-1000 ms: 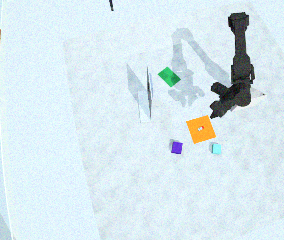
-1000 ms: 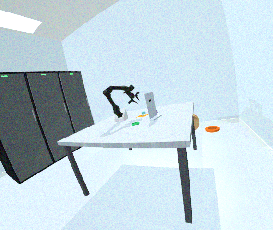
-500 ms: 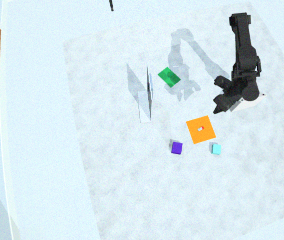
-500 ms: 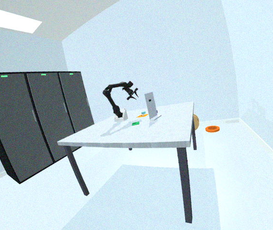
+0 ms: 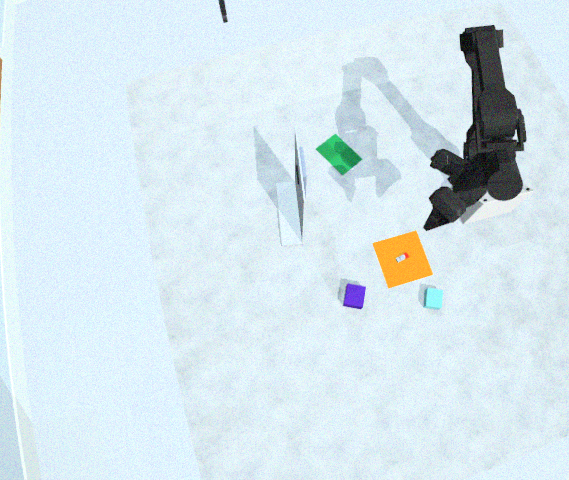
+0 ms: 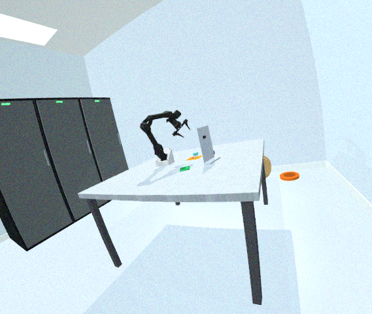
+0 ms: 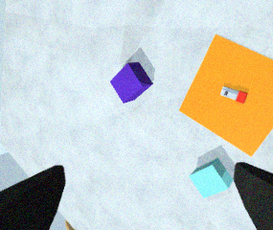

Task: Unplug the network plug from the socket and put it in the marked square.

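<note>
The plug (image 5: 401,257) (image 7: 234,94), pale with a red end, lies on the table inside the orange marked square (image 5: 418,271) (image 7: 205,81), near its middle and clear of its edges. My gripper (image 5: 427,196) (image 6: 186,133) (image 7: 148,172) is wide open and empty. It hangs high above the table, apart from the plug, with nothing touching its fingers. The upright panel (image 5: 299,206) (image 6: 206,148) stands on its foot. Its socket (image 6: 204,137) shows as a dark opening with no plug in it. The plug's thin tab is too small to make out.
A purple block (image 5: 354,296) (image 7: 130,82) and a cyan block (image 5: 433,298) (image 7: 211,178) stand on the table outside the orange square. A green rectangle (image 5: 333,148) (image 6: 184,168) lies near the panel. The arm's white base (image 5: 504,209) (image 6: 169,157) is on the table.
</note>
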